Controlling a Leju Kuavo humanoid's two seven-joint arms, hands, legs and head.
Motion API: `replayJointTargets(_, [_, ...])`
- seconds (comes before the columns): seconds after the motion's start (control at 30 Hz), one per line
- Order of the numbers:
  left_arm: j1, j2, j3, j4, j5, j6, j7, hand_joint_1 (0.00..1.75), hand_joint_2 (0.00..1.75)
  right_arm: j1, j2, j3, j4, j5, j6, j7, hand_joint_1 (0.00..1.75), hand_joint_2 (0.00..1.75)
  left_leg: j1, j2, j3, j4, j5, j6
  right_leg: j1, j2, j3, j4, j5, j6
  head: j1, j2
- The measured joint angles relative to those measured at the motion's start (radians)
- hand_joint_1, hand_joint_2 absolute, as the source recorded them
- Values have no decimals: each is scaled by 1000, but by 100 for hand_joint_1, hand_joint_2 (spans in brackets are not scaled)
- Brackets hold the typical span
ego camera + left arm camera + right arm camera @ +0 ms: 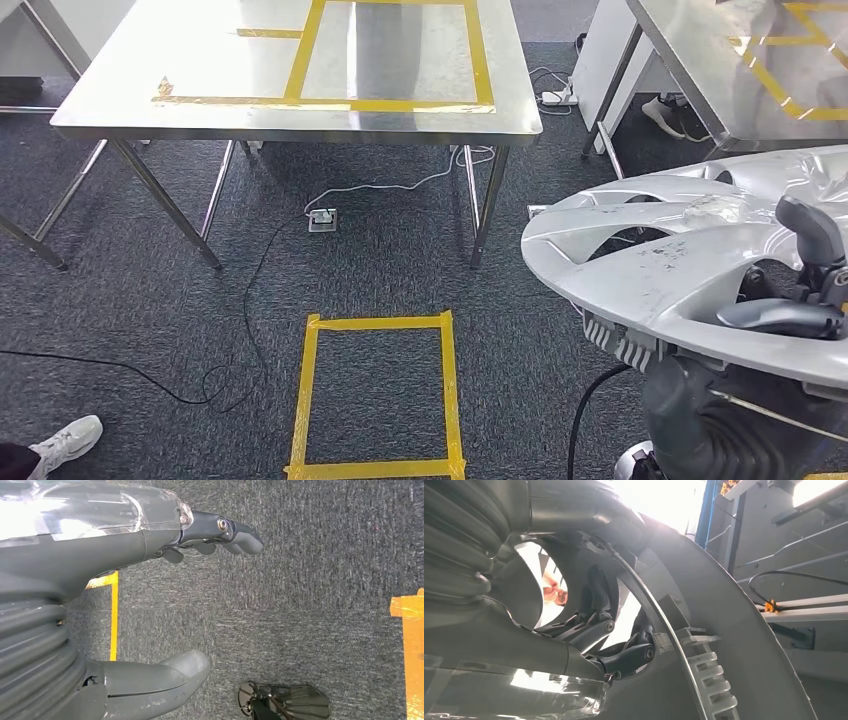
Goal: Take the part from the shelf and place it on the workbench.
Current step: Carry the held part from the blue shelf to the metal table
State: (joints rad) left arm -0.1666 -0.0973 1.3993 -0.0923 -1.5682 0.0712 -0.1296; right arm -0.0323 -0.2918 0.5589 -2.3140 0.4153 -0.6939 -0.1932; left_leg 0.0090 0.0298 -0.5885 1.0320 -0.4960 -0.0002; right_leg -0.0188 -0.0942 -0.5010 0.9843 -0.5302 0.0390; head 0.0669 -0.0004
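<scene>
- While the robot faced the steel workbench (pixel 300 120) from across the carpet, the head view put the part (a silver wheel cover) (pixel 660 250) low at the right, well apart from the bench and carried roughly flat.
- Right hand (pixel 800 290) gripped it: dark fingers came through an opening and lay over the face, presumably because hooking a spoke gap gives a surer hold than pinching a thin rim.
- Yellow tape box (pixel 390 50) marked the benchtop, likely the intended drop zone; it held nothing. A second taped square (pixel 375 395) lay on the floor between robot and bench (probably a standing mark).
- A white power strip (pixel 322 220) and its cable sat under the bench; a person's white shoe (pixel 65 440) showed at the lower left corner.
- Left wrist view: left hand (pixel 165 600) hung over grey carpet, thumb and fingers apart with nothing between them, idle, so I judged the carry one-handed.
- Right wrist view: fingers (pixel 624 655) were closed around the cover's inner edge beside its ribbed clips, with the cover's curved back close to the lens.
- Judgement: pick done, placing not yet done; the bench has to be reached first.
</scene>
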Motion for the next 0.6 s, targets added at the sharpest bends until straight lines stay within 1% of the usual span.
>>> replayJointTargets(0.6, [0,0,0,0,0,0,0,0,175,-2,0,0,0,-7,0,-8,175,175,0,1,0,0,0,0,0,0,0,0,0,0,0,0])
